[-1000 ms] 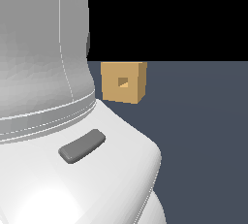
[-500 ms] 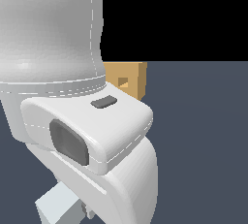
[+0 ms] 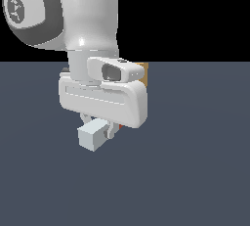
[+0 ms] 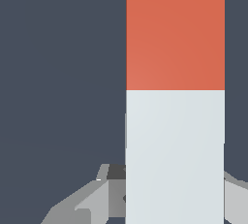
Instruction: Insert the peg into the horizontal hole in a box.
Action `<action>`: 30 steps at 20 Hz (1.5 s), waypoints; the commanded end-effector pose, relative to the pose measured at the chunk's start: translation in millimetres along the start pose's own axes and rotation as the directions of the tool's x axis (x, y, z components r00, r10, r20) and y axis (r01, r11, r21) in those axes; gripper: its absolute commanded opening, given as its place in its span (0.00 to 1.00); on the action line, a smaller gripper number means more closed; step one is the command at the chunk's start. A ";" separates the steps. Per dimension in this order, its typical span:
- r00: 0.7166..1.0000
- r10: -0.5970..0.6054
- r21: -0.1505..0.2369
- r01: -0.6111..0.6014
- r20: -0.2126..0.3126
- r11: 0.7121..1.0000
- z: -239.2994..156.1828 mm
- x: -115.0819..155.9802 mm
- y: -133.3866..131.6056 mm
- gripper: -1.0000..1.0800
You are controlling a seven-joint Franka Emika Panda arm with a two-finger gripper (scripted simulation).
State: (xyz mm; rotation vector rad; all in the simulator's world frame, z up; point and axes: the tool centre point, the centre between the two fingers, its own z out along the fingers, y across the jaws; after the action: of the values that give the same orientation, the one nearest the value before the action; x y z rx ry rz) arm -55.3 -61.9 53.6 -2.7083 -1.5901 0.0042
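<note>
Red-orange and pale grey square-section peg (image 4: 175,97) gripped at its pale half; transport step in hand.
Held by the white two-fingered gripper (image 3: 101,124), fingers closed against the bar's sides, pale end (image 3: 93,136) facing the exterior view, low over the dark grey floor (image 3: 195,161). Tan cube-shaped box (image 3: 143,73) stands well beyond, almost wholly hidden behind the wrist; hole not visible, contents cannot be told. Judged next: carry the red-orange end toward the box face, level and square with the opening, then push straight in.
</note>
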 end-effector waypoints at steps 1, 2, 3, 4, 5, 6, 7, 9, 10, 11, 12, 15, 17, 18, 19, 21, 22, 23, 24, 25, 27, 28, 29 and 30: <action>1.000 -0.031 -0.003 0.031 -0.001 1.000 -10.2 34.9 -18.5 0.00; 0.999 -0.042 -0.003 0.042 -0.001 0.999 -13.6 47.6 -25.9 0.00; 0.999 -0.052 -0.003 0.052 -0.001 0.999 -16.8 59.7 -32.9 0.00; 0.998 -0.062 -0.003 0.062 -0.001 0.998 -19.9 71.1 -39.7 0.00; 0.997 -0.072 -0.003 0.072 -0.001 0.997 -22.8 81.8 -46.2 0.00; 0.997 -0.080 -0.003 0.080 -0.001 0.997 -25.6 91.9 -52.4 0.00; 0.996 -0.089 -0.003 0.089 -0.001 0.996 -28.2 101.4 -58.3 0.00; 0.995 -0.104 -0.003 0.104 -0.001 0.995 -32.8 118.2 -68.8 0.00; 0.994 -0.110 -0.003 0.110 -0.001 0.994 -34.8 125.6 -73.5 0.00; 0.993 -0.116 -0.003 0.116 -0.001 0.993 -36.7 132.2 -77.8 0.00; 0.993 -0.121 -0.003 0.121 -0.001 0.993 -38.3 138.1 -81.5 0.00; 0.991 -0.133 -0.003 0.133 -0.001 0.991 -41.9 151.5 -89.8 0.00; 0.991 -0.137 -0.003 0.137 -0.001 0.991 -43.3 156.7 -92.8 0.00; 0.990 -0.138 -0.003 0.138 -0.001 0.990 -43.6 158.0 -93.5 0.00; 0.990 -0.139 -0.003 0.139 -0.001 0.990 -43.7 158.5 -93.7 0.00; 0.990 -0.139 -0.003 0.139 -0.001 0.990 -43.7 158.5 -93.7 0.00; 0.990 -0.139 -0.003 0.139 -0.001 0.990 -43.7 158.5 -93.7 0.00; 0.990 -0.140 -0.001 0.140 0.000 0.990 -42.4 157.9 -94.5 0.00; 0.990 -0.140 -0.001 0.140 0.000 0.990 -42.7 158.1 -94.1 0.00; 0.990 -0.140 -0.002 0.140 -0.001 0.990 -43.7 158.6 -93.1 0.00; 0.990 -0.140 -0.003 0.140 -0.003 0.990 -45.0 159.2 -91.6 0.00; 0.990 -0.140 -0.003 0.140 -0.003 0.990 -45.0 159.2 -91.6 0.00; 0.990 -0.140 -0.003 0.140 -0.003 0.990 -45.0 159.2 -91.6 0.00; 0.990 -0.140 -0.003 0.140 -0.003 0.990 -45.0 159.2 -91.6 0.00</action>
State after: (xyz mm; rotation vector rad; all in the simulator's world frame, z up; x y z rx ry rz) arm -58.6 121.5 97.1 -2.5901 -1.7763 0.0019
